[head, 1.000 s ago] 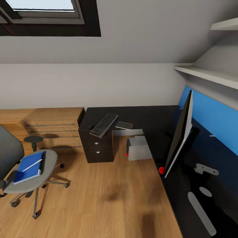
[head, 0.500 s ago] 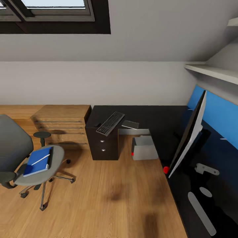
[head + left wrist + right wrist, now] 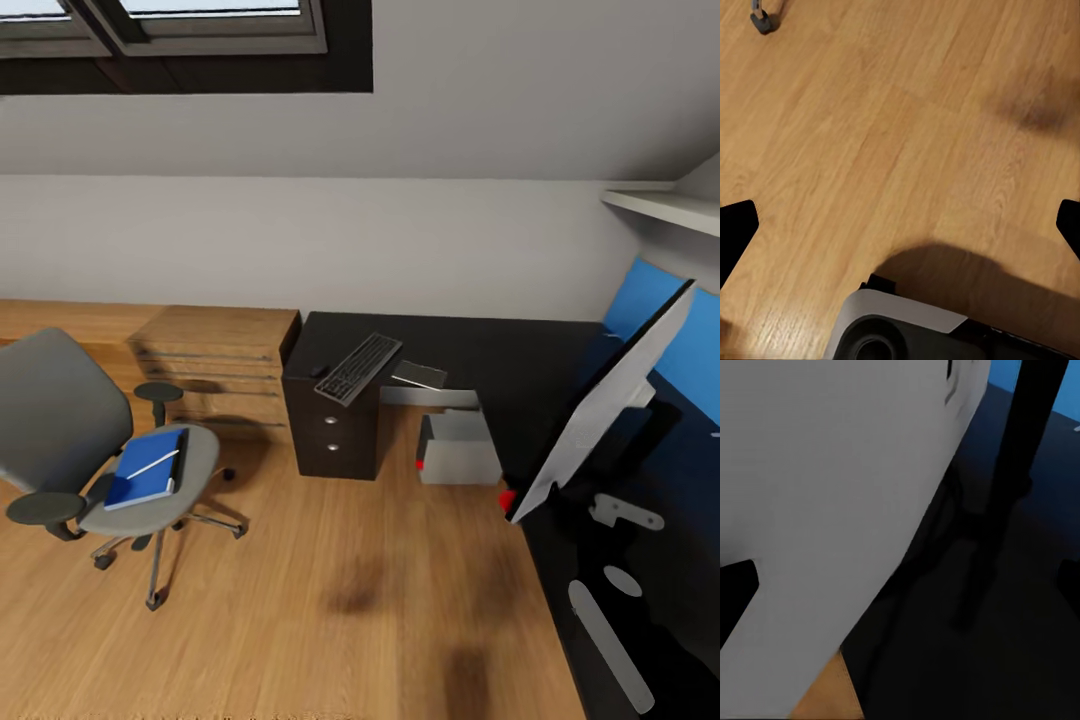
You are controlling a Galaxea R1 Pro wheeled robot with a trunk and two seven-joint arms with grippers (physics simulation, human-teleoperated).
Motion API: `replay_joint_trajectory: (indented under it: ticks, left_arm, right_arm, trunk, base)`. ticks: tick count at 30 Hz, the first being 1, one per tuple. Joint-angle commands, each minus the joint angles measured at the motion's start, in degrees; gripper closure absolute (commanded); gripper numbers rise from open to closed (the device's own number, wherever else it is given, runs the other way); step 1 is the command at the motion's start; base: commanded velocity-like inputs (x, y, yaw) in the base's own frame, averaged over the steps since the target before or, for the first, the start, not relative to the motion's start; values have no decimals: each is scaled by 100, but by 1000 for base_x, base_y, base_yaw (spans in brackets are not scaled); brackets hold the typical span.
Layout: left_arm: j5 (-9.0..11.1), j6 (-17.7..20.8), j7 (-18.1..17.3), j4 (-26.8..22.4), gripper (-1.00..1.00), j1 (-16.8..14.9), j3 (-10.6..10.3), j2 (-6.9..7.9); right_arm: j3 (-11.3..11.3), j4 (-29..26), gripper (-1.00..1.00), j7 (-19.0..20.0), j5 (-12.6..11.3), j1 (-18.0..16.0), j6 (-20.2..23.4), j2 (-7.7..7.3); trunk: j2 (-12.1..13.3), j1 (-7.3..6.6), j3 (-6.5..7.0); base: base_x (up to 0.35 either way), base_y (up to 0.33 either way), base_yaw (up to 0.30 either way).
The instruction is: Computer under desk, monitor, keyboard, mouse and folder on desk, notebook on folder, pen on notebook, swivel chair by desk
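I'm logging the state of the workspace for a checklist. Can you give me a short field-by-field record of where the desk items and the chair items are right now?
keyboard: on the desk, over the drawer unit
notebook: on the desk, beside the keyboard
mouse: small dark item on the desk by the keyboard's other side
monitor: standing on the desk, in front of the blue panel
computer: on the floor under the desk
folder: on the swivel chair seat
pen: lying on the folder
swivel chair: apart from the desk

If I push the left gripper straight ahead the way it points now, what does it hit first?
Most likely the bare wooden floor: the left wrist view looks straight down at the planks, with nothing between. A chair caster sits off to one edge, out of that line. Depth is hard to judge.
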Motion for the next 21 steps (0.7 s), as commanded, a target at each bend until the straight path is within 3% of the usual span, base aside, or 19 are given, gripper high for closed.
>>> replay_joint_trajectory:
  ticks: [1,21]
  left_arm:
    - [56,-13,-52,6,-100,-5,14,-1]
    - [56,-13,-43,7,-100,-5,16,5]
  right_arm:
    - [16,-11,-100,-41,-19,-4,28,-7]
    - [7,-11,-100,-49,-27,-4,22,-16]
  trunk:
    - [-11,3,-17]
    - [-11,3,-127]
  base:
    - [0,0,172]
    - [0,0,148]
